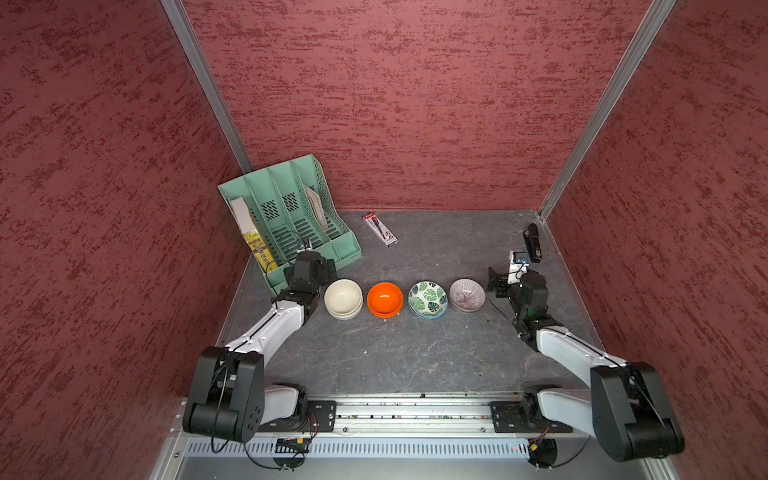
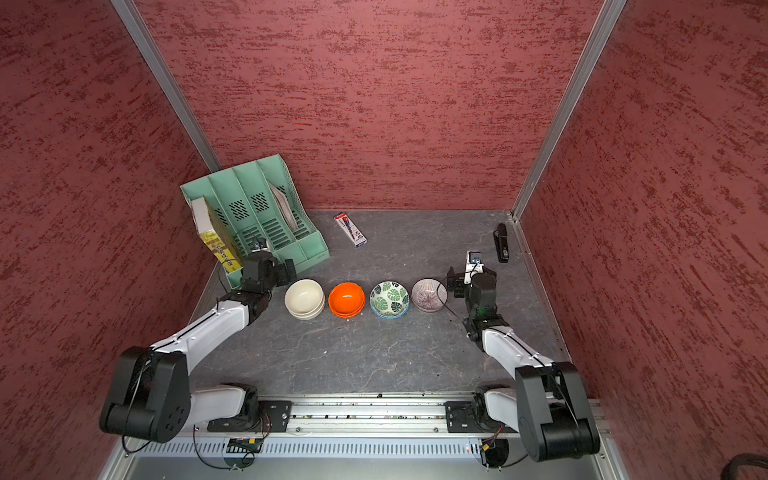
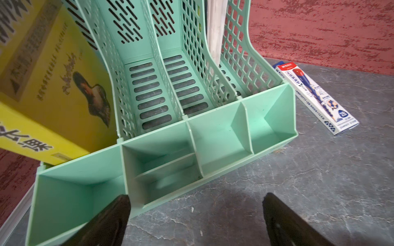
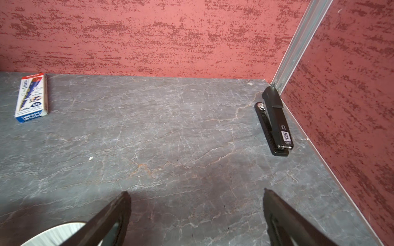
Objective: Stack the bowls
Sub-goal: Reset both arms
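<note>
Bowls [image 1: 384, 297] stood rowed, seemingly nested in pairs; left gripper [image 3: 196, 198] and right gripper [image 4: 196, 193] gaped empty; stacking looked done, retreat next.

White arm links [image 1: 286, 322], black joints [image 1: 232, 399], thin black cables [image 1: 254, 331].

I see a lab test booth: red textured panels [image 1: 415, 104] on aluminium posts [image 1: 208, 83] box in a grey tabletop [image 1: 415, 353], with a metal rail [image 1: 415, 415] in front and a file rack [image 1: 291, 208] and stapler [image 1: 532, 243] set out.
</note>
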Robot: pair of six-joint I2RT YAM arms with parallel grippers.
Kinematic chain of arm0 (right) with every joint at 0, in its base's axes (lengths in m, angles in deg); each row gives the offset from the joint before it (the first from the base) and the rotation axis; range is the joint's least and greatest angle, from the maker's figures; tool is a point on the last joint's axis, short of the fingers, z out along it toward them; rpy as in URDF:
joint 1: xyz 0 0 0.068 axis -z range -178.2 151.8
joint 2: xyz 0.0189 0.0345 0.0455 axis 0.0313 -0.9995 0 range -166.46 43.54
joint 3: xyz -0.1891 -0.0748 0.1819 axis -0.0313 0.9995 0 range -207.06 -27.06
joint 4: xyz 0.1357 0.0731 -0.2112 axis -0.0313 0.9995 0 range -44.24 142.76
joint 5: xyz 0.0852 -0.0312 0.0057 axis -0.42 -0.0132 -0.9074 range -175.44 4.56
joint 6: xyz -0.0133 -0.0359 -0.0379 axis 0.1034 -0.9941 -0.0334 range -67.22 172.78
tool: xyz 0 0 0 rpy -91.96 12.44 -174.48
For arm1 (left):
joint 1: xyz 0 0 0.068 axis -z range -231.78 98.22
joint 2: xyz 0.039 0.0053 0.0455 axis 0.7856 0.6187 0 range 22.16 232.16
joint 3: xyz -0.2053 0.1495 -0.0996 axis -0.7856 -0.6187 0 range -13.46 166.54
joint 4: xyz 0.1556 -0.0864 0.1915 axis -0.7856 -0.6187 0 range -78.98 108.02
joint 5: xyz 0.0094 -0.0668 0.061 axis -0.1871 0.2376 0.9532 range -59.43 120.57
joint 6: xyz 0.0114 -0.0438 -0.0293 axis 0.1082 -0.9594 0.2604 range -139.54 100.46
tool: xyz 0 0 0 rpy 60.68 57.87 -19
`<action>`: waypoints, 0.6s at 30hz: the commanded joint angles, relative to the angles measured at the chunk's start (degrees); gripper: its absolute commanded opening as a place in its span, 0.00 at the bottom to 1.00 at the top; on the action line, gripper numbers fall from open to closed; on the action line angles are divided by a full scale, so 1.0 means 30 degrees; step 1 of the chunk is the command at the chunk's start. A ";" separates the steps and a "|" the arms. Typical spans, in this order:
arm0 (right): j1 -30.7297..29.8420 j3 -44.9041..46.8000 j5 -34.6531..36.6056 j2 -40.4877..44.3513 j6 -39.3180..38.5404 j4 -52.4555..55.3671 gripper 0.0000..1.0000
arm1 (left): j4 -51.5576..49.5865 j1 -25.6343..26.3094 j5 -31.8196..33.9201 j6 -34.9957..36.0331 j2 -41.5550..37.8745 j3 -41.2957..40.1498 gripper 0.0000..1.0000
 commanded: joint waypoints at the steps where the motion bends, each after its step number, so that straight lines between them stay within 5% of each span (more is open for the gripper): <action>1: 0.0312 0.0312 -0.0524 -0.0695 -0.0121 -0.3665 0.98 | 0.3271 -0.0592 -0.0069 0.0327 0.0174 -0.1117 1.00; 12: 0.0473 0.0764 -0.1784 -0.2772 -0.0263 -0.5941 0.98 | 0.9827 -0.0658 0.0000 0.1586 0.1583 -0.3793 1.00; 18: 0.0493 0.1399 -0.2090 -0.3664 -0.0386 -0.7715 0.98 | 1.0787 -0.1137 -0.1032 0.1785 0.1302 -0.4350 1.00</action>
